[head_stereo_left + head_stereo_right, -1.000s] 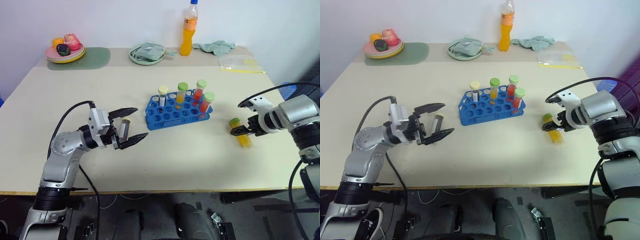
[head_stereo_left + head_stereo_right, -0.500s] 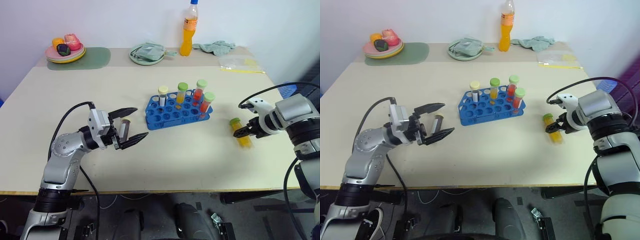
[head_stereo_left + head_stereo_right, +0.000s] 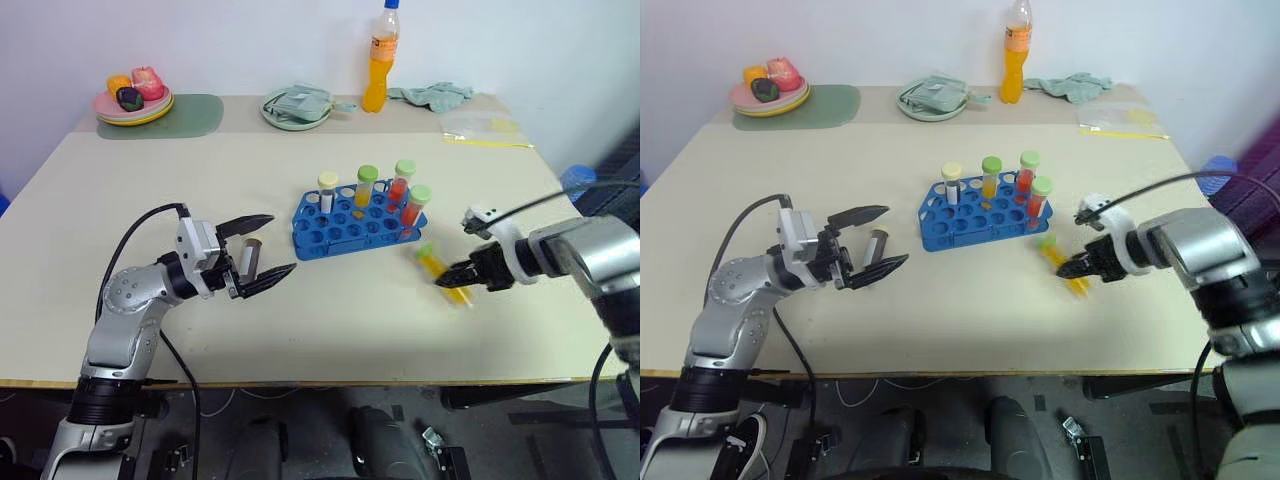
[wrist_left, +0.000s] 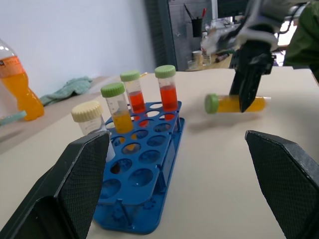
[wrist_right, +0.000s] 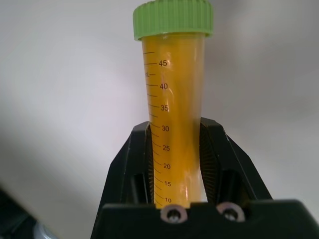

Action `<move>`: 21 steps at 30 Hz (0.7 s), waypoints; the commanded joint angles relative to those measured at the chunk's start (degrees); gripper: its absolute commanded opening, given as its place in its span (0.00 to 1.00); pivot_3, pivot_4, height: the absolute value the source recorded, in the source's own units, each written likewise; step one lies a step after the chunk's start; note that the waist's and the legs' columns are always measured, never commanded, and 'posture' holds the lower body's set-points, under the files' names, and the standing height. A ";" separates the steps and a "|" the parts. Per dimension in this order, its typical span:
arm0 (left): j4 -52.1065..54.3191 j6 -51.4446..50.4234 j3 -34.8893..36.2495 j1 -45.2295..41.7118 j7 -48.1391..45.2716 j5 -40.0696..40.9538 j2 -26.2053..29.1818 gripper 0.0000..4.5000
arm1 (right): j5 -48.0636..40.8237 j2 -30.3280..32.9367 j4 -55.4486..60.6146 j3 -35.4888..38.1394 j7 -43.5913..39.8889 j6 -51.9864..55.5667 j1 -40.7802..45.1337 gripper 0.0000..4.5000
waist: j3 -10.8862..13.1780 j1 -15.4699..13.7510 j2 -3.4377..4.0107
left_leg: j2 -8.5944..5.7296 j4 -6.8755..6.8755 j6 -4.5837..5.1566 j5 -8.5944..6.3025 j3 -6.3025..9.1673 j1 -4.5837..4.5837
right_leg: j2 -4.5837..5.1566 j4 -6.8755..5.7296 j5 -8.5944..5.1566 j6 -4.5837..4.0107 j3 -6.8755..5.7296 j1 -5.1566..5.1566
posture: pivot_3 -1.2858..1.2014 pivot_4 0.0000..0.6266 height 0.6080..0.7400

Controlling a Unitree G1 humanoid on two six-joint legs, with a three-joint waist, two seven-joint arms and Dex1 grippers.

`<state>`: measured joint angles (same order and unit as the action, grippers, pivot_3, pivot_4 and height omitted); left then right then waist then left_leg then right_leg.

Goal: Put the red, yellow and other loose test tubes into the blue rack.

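Yellow-orange test tube [image 5: 173, 104] with its green cap sits clamped between the two black fingers [image 5: 133, 169] of the right gripper [image 3: 457, 279], held off the bench [image 3: 150, 170] just beside the near right corner of the blue rack [image 3: 345, 232]; from the head views it is smeared and tilted, cap toward the rack, so its exact angle is hard to read. The right wrist view gives it clearly: the fingers pinch the lower half of the tube, whose bottom end is hidden between them, while the printed scale runs up its side. The rack stands near the middle of the bench with four capped tubes upright along its far side: a cream-capped one [image 3: 327, 190] at the left end, whose contents I cannot make out, then a green-capped yellow one [image 3: 365, 186], then two green-capped red ones [image 3: 402, 180] [image 3: 416, 205]. The left gripper [image 3: 258, 255] hovers left of the rack with its jaws spread wide and nothing between them; a short grey tube on the bench beyond shows in the gap. At the far edge stand an orange drink bottle [image 3: 378, 66], its cap cut off by the top of the picture, a green plate with a cloth [image 3: 296, 106], and a plate of toy food [image 3: 132, 98].
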<state>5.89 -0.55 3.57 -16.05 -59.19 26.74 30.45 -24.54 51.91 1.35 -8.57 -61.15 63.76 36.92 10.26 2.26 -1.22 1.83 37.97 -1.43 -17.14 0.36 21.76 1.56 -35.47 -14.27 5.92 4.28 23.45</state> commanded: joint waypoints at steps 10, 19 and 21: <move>-1.99 1.52 1.57 -2.81 -0.54 0.58 0.23 1.00 | 9.01 -31.75 3.42 16.08 30.32 -46.62 -9.38 0.17 | -0.05 0.20 -0.09 | 0.00 0.02 -0.01 0.01 -0.04 -0.11 | -0.01 -0.16 0.02 0.03 0.05 -0.04 | 0.52 0.24 1.00; -4.56 2.02 1.33 -4.70 -2.39 0.37 0.73 1.00 | 12.05 -43.31 -9.68 12.52 36.95 -58.39 -7.20 0.17 | -0.03 0.21 -0.05 | -0.01 0.01 -0.02 0.01 -0.06 -0.28 | 0.02 -0.55 0.01 -0.01 0.08 -0.01 | 0.52 0.24 1.00; -4.87 2.20 1.30 -4.98 -2.66 0.21 0.86 1.00 | 13.01 -43.66 -11.66 11.92 37.26 -60.69 -7.54 0.17 | -0.03 0.20 -0.05 | -0.02 0.01 -0.02 0.01 -0.06 -0.28 | 0.03 -0.55 0.01 -0.01 0.08 -0.01 | 0.52 0.24 1.00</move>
<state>0.52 0.56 3.91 -20.12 -61.46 26.74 30.93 -12.16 8.47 -10.52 3.47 -24.23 5.87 28.41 10.23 2.46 -1.27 1.81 37.98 -1.45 -17.13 0.30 21.49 1.58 -36.01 -14.27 5.91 4.35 23.44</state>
